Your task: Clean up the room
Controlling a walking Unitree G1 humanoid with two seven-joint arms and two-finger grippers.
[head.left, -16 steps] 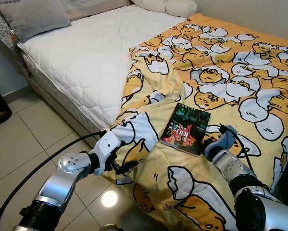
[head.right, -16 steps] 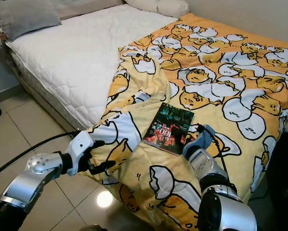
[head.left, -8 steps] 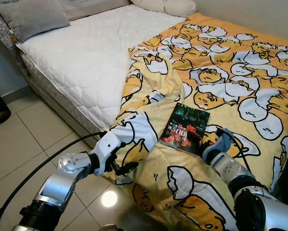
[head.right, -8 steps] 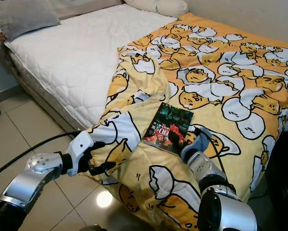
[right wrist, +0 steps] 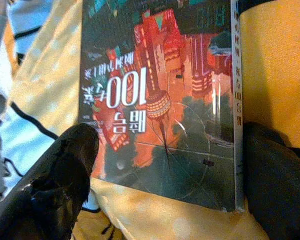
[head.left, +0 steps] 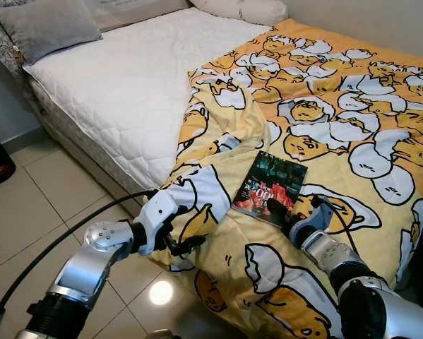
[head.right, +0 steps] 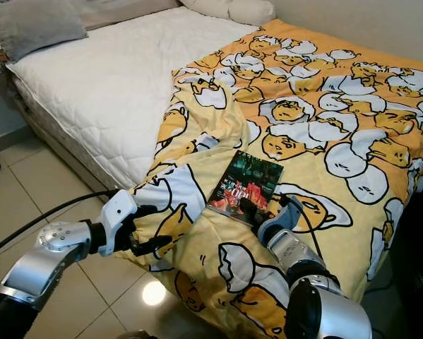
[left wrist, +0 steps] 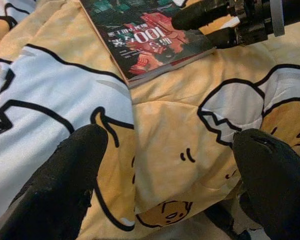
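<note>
Right hand point(head.left: 278, 212) now nearer, fingers apart astride book point(right wrist: 160, 100), apparently touching; left hand point(head.left: 186, 244) open.

Bright even indoor light in sharp head views, a ceiling-light glare spot on the glossy floor tiles point(head.left: 160, 291), soft shadows under the yellow blanket point(head.left: 338, 106), wrist views warmer, with near black fingers point(right wrist: 54, 175) blurred, out of focus.

I am looking at a bed point(head.left: 126, 78) with a white quilted mattress, a grey pillow point(head.left: 49, 25), and glossy beige floor tiles point(head.left: 34, 191) reflecting light.
</note>
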